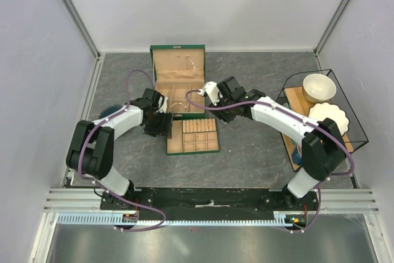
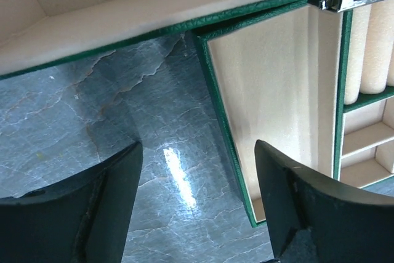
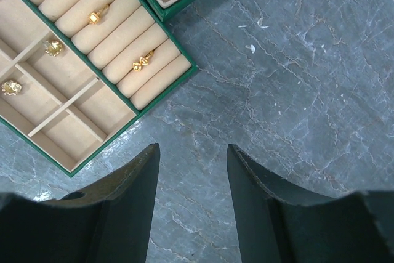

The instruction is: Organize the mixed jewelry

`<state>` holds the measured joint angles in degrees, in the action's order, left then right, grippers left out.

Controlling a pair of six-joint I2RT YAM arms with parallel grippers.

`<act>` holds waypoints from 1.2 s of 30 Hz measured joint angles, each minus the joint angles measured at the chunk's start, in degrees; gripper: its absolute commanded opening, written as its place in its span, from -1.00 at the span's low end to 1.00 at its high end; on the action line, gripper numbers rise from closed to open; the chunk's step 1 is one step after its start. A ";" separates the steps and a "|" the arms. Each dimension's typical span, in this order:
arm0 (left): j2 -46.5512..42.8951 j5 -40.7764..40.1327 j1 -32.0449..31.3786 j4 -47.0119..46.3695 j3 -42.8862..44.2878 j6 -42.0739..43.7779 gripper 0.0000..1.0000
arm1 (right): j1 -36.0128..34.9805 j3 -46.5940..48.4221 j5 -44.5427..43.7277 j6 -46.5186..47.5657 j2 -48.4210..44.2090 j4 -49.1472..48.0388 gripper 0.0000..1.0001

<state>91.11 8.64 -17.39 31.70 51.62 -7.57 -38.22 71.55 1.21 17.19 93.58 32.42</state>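
Grey marbled worktop [image 3: 295, 90] lies under my right gripper [image 3: 192, 149], jaws apart and empty; my left gripper [image 2: 198, 146] is spread too, holding nothing. On the rolls of the tray [image 3: 135, 117] sit a gold ring [image 3: 93, 16] and a knotted ring [image 3: 142, 63], with earrings [image 3: 53, 47] in its compartments. They look tiny, light and slippery, so I'd pinch each band gently.

Plain white walls [image 1: 209, 4] enclose a dark grey marbled tabletop [image 1: 258, 78], with slim metal posts [image 1: 72, 12] rising at the back corners. A metal rail [image 1: 61, 200] runs along the near edge. A black wire rack [image 1: 357, 118] stands on the right. Overhead light leaves a bright glare [image 2: 178, 177] on the stone-patterned surface.
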 measured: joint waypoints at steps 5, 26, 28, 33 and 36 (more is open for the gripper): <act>0.31 -1.79 -1.49 -0.09 0.07 -0.31 0.36 | 0.00 -0.15 0.50 -0.02 0.00 0.02 0.13; 1.33 -2.64 -6.78 -0.81 0.87 -1.33 -0.97 | 0.00 -1.14 1.97 -0.04 0.00 -0.13 0.14; -0.37 -2.51 -7.17 -0.37 0.13 -1.31 -0.97 | 0.00 -1.14 1.95 -0.04 0.00 -0.17 0.14; -5.44 -1.14 -7.50 -0.04 0.07 -1.03 -0.97 | 0.37 -1.14 1.90 -0.26 -0.15 -0.20 0.13; -9.57 -0.42 -7.50 1.51 1.03 -0.37 -0.97 | 2.05 -1.14 1.97 -0.83 -1.20 -0.20 0.14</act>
<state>81.54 8.23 -24.88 33.21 52.64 -7.94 -36.16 70.41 3.18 16.36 92.38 32.23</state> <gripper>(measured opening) 0.041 0.567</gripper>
